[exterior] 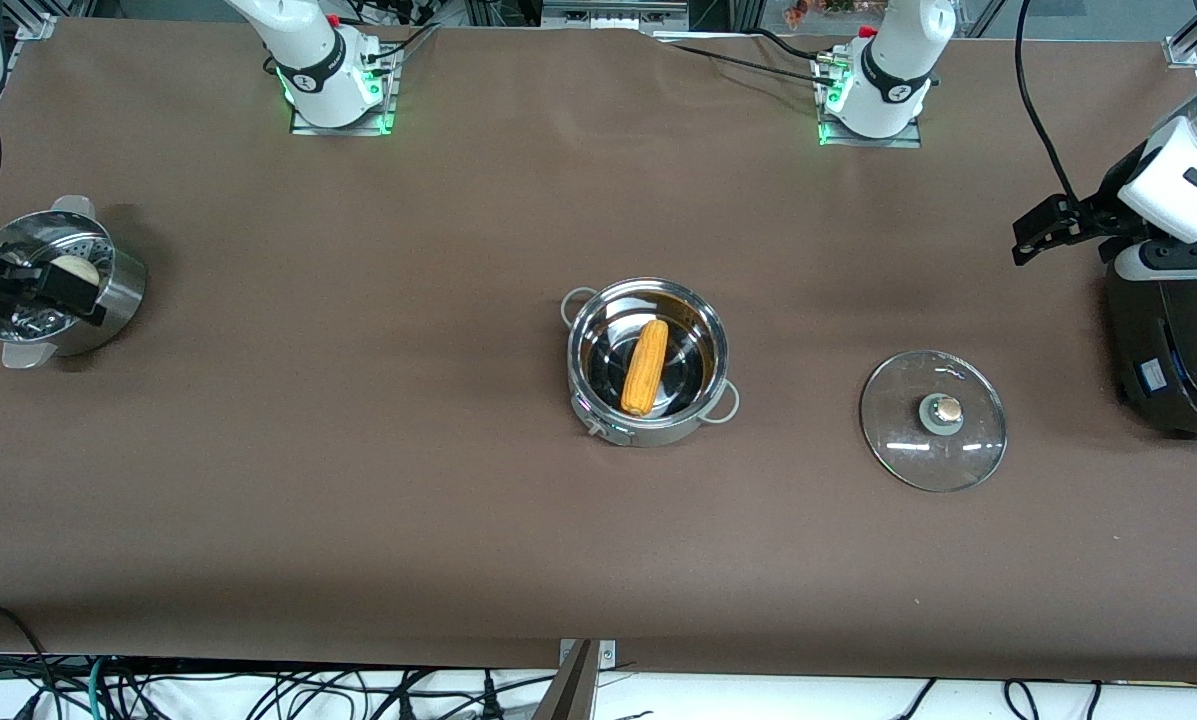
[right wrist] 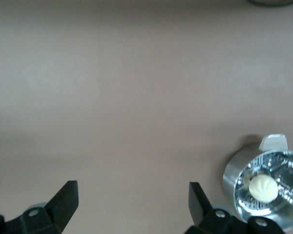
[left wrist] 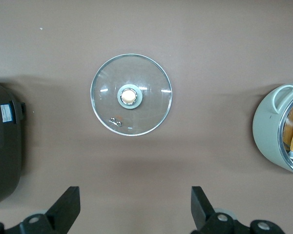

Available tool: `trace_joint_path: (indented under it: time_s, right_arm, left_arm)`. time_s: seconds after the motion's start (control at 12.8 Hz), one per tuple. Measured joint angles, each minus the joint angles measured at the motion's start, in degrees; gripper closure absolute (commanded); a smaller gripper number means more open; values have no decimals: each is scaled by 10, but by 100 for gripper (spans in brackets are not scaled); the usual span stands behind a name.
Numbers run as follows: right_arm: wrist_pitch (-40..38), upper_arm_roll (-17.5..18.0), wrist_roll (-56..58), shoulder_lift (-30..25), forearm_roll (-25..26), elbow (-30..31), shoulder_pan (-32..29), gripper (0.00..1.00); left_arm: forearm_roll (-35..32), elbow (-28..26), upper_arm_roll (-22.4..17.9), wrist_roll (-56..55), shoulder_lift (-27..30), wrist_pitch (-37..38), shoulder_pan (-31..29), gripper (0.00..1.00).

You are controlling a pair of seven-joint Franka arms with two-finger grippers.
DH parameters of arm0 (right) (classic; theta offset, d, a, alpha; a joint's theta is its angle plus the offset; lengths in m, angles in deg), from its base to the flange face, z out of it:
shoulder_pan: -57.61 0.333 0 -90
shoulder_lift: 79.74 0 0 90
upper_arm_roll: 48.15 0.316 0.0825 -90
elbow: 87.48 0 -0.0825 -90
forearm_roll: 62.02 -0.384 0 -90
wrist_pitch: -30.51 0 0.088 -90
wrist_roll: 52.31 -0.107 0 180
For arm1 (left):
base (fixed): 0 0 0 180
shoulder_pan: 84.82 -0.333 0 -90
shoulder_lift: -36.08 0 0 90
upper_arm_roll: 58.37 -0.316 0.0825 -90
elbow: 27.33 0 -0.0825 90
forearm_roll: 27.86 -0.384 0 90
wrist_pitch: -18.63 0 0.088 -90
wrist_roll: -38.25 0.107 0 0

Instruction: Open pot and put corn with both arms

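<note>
Front view, from the right arm's end of the tabletop (exterior: 358, 480) to the left arm's end: a steamer bowl (exterior: 123, 290) with a pale bun (exterior: 75, 270) inside sits near the table's edge, and the right pincer (exterior: 18, 290) hangs over it. In the right wrist view its two black fingers (right wrist: 63, 200) stand wide apart with nothing between them, above bare tabletop, the bowl and bun off to one side.

In the middle stands the pot (exterior: 648, 362), uncovered, with the corn (exterior: 645, 367) lying flat inside it on the bottom. Its glass lid (exterior: 933, 420) rests knob-up on the tabletop beside the pot, toward the left arm's end and apart from it.

At that end sits a black rice cooker (exterior: 1173, 360), and the left pincer (exterior: 1043, 232) hangs just beside it, above the tabletop. The left wrist view shows its fingers (left wrist: 66, 207) spread apart and empty, with the lid, the cooker's edge and the pot's rim below.
</note>
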Motion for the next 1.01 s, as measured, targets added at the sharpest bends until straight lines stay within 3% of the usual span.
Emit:
trace_joint_path:
  time_s: [0.31,1.01]
  right_arm:
    - [-36,16,1,-23,3,13,-4,0]
    - [-70,9,5,-31,4,14,-16,0]
  left_arm:
    - [0,0,0,0,0,0,0,0]
    - [0,0,0,0,0,0,0,0]
